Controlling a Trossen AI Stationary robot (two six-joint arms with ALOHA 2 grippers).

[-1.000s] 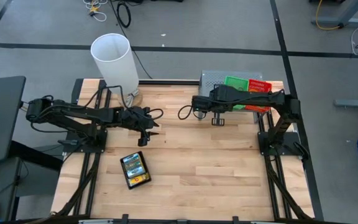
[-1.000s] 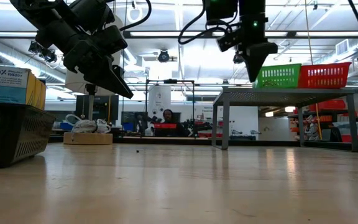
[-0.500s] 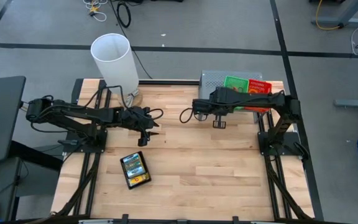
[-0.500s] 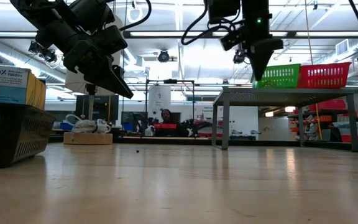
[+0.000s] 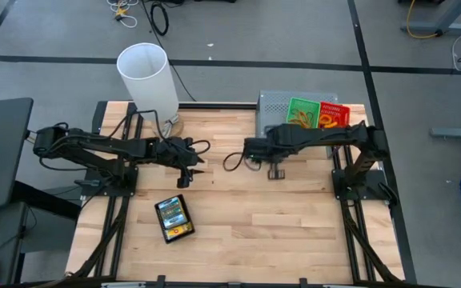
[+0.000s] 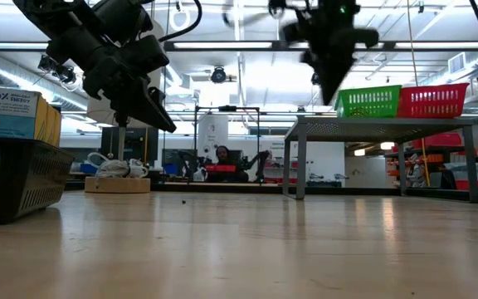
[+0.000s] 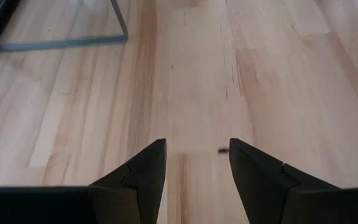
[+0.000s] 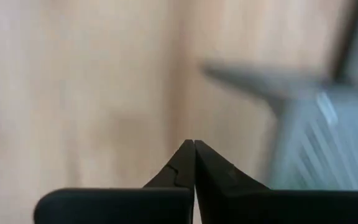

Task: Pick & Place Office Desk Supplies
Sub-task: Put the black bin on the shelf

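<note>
My left gripper hangs open above bare wood left of the table's middle, with nothing between its fingers. My right gripper is shut on nothing and points down over the wood, just in front of the grey riser. A green tray holding orange-tan bands and a red tray stand on the riser's top. A black tray with crayon boxes rests flat on the table toward the near left, in front of my left gripper.
A tall white cylinder stands at the far left corner on a round wooden base. The riser's legs reach down to the table at the far right. Bare wood stretches across the middle and near right.
My right gripper has moved away from the riser toward the table's near edge and a little left, turning slightly, and has stayed shut. The green tray, partly covered by the arm before, now shows more from above.
</note>
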